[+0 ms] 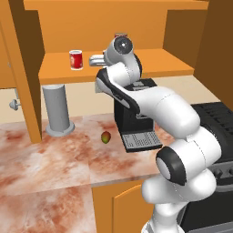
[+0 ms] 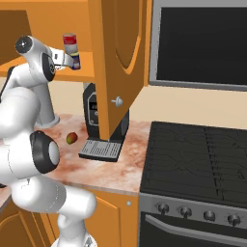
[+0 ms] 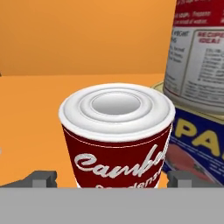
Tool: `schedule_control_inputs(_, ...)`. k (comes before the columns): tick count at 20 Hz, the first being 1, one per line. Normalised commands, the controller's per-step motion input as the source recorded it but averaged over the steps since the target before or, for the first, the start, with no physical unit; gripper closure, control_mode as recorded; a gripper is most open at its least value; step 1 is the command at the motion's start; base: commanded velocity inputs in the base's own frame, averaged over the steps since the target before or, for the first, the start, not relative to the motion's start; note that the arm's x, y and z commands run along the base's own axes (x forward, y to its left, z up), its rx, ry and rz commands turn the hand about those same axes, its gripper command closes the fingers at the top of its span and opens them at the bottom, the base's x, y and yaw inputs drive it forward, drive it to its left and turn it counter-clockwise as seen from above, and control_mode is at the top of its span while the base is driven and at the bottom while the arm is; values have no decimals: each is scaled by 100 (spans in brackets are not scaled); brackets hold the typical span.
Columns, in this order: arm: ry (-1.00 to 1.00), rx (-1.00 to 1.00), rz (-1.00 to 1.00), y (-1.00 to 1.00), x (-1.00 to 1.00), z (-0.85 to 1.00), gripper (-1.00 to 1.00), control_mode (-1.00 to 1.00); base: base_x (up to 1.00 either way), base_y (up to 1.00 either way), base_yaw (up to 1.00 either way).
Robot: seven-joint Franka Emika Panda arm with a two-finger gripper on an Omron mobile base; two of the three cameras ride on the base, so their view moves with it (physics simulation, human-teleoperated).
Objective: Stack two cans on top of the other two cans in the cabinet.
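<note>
- A red soup can (image 3: pixel 116 138) with a white lid stands on the shelf of the cabinet (image 1: pixel 154 61), framed between our gripper (image 3: pixel 114 178) fingers, which stand wide apart on either side and, as far as we can tell, are not yet clamped.
- Just beside it, one pair looks done: a red-and-grey can (image 3: pixel 199 52) sits atop the squat blue can (image 3: pixel 199 146).
- A second bright red can (image 1: pixel 76 59) waits further left on the shelf, well apart.
- We judge one stack remains: this can must be lifted onto that one.
- Below, on the counter: coffee machine (image 1: pixel 135 120), grey cylinder (image 1: pixel 57 109), a mango (image 1: pixel 105 137); the open cabinet door (image 2: pixel 123 62) hangs close to the right.
</note>
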Motion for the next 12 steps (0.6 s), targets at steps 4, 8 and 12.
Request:
schedule_control_inputs(4, 0, 0, 0, 0, 2, 0, 100, -100, 0, 0, 0)
schedule_control_inputs(8, 0, 0, 0, 0, 2, 0, 100, -100, 0, 0, 0)
schedule_control_inputs(12, 0, 0, 0, 0, 2, -3, 100, -100, 0, 0, 0)
